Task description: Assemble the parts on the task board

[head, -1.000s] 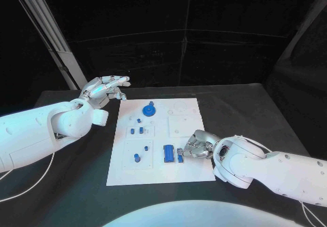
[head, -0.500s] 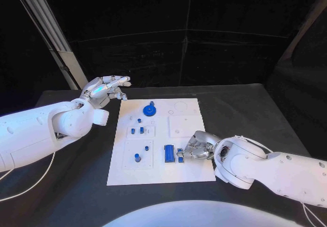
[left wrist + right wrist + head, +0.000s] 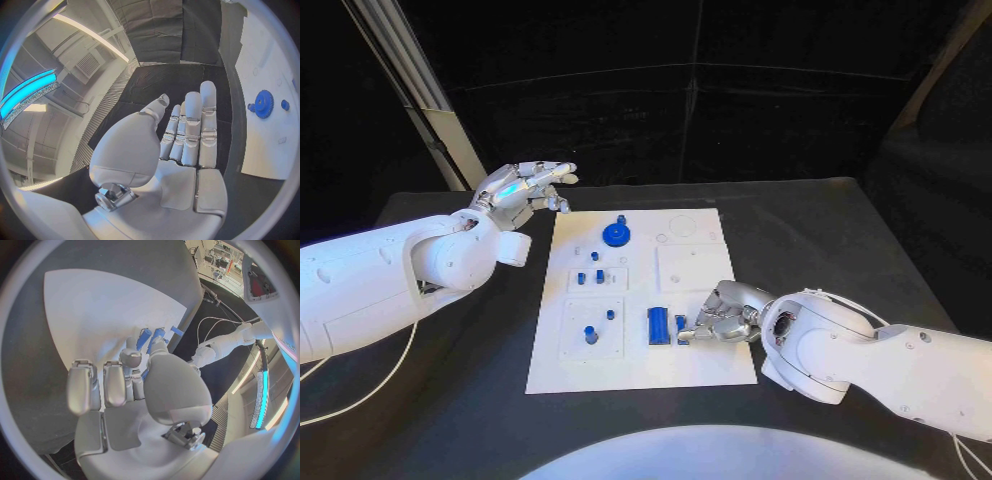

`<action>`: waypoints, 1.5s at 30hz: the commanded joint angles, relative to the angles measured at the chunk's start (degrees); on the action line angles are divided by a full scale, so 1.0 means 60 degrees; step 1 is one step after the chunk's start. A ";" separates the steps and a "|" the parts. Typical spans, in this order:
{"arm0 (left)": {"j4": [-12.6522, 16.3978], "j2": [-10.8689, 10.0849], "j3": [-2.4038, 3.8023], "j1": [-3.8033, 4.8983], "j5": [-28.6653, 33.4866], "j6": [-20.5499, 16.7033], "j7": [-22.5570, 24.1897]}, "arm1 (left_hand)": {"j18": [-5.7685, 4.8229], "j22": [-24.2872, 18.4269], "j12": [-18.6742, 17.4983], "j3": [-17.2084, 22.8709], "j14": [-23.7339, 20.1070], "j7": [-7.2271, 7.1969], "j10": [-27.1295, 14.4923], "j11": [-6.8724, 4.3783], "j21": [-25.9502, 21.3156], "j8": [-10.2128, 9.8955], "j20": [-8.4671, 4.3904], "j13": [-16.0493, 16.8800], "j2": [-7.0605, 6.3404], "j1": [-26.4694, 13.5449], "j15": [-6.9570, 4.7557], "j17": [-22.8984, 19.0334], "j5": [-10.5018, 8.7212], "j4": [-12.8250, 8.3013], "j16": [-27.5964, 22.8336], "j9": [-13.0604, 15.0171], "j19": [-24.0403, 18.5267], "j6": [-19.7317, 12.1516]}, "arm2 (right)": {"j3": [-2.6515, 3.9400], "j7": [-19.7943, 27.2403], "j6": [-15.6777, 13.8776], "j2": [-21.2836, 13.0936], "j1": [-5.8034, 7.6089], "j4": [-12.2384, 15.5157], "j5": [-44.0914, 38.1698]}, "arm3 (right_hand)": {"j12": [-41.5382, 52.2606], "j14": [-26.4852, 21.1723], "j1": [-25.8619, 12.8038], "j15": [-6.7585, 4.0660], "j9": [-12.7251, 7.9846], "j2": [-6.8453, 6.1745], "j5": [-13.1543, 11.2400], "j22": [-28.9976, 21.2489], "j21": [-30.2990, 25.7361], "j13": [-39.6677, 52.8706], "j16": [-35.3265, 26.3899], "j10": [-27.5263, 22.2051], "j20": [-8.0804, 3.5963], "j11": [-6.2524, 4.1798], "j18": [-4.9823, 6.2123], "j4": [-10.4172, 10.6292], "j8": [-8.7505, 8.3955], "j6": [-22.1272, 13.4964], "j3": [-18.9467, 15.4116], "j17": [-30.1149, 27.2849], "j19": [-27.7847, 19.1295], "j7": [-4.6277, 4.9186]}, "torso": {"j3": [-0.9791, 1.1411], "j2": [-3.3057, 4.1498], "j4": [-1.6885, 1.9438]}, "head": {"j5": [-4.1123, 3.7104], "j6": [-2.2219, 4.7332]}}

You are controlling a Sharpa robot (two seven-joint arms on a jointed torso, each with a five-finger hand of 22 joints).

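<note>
While the right hand (image 3: pixel 718 322) has a fingertip at a small blue part (image 3: pixel 682 329), it has slid a bit nearer, beside the long blue block (image 3: pixel 656 324) on the task board (image 3: pixel 689 370); maybe it is pushing it in. Far off, the left hand (image 3: pixel 524 190) stays spread and holds nothing.

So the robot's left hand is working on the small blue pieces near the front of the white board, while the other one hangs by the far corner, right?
Not quite: you have the hands swapped. In the head view, the right hand is at the small blue pieces near the front of the white board, and the left hand hangs open by the far corner.
</note>
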 commanded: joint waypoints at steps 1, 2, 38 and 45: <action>-0.0010 -0.0003 0.0008 0.0013 -0.0019 0.0125 -0.0002 | 0.0130 0.0008 0.0044 -0.0045 -0.0040 0.0022 -0.0066 0.0003 0.0055 0.0061 0.0028 -0.0013 0.0018 0.0105 0.0010 -0.0013 -0.0041 0.0005 0.0038 -0.0003 -0.0061 -0.0063 | 0.0001 0.0106 0.0292 -0.0010 0.0011 0.0035 -0.0019 | -0.0004 0.0470 -0.0083 -0.0005 0.0015 0.0017 -0.0041 0.0399 -0.0023 0.0016 -0.0018 -0.0012 -0.0017 0.0042 -0.0074 0.0008 -0.0038 -0.0077 -0.0056 0.0016 -0.0059 0.0022 | -0.0001 0.0006 -0.0002 | 0.0004 -0.0001; -0.0013 -0.0002 0.0008 0.0013 -0.0019 0.0126 -0.0003 | 0.0130 0.0008 0.0044 -0.0045 -0.0040 0.0022 -0.0066 0.0003 0.0055 0.0061 0.0028 -0.0013 0.0018 0.0105 0.0010 -0.0013 -0.0041 0.0005 0.0038 -0.0003 -0.0061 -0.0063 | 0.0001 0.0095 0.0340 -0.0005 0.0011 0.0029 -0.0019 | -0.0006 0.0471 -0.0076 -0.0005 0.0018 0.0022 -0.0038 0.0401 -0.0022 0.0015 -0.0017 -0.0013 -0.0017 0.0041 -0.0075 0.0002 -0.0038 -0.0077 -0.0057 0.0018 -0.0057 0.0022 | -0.0001 0.0006 -0.0002 | 0.0004 -0.0001; 0.0004 -0.0015 0.0006 0.0013 -0.0019 0.0101 0.0003 | 0.0130 0.0008 0.0044 -0.0045 -0.0040 0.0022 -0.0066 0.0003 0.0055 0.0061 0.0028 -0.0013 0.0018 0.0105 0.0010 -0.0013 -0.0041 0.0005 0.0038 -0.0003 -0.0061 -0.0063 | 0.0002 0.0891 0.0441 0.0054 0.0012 -0.0179 0.0241 | -0.0709 0.0331 0.0401 0.0047 0.0266 0.0368 0.0132 -0.0084 -0.0356 -0.0394 -0.0481 -0.0326 0.0016 0.0113 0.0042 -0.0026 -0.0171 -0.0364 -0.0584 -0.0526 -0.0384 0.0109 | 0.0002 -0.0013 -0.0026 | 0.0065 -0.0001; 0.0019 -0.0022 -0.0069 0.0012 -0.0019 0.0106 0.0079 | 0.0130 0.0010 0.0053 -0.0060 -0.0044 0.0025 -0.0069 0.0005 0.0062 0.0068 0.0030 -0.0016 0.0012 0.0103 0.0012 -0.0019 -0.0045 0.0008 0.0041 -0.0003 -0.0068 -0.0067 | 0.0070 0.3105 -0.0291 -0.0441 0.0040 -0.0135 0.2328 | -0.2104 0.0054 0.0746 0.0183 0.0277 0.0492 0.0340 -0.1097 -0.1084 -0.1349 -0.1476 -0.0978 0.0144 0.0272 0.0268 -0.0116 -0.0372 -0.0818 -0.0628 -0.1599 -0.1024 0.0291 | -0.0028 -0.0079 -0.0021 | -0.0040 0.0117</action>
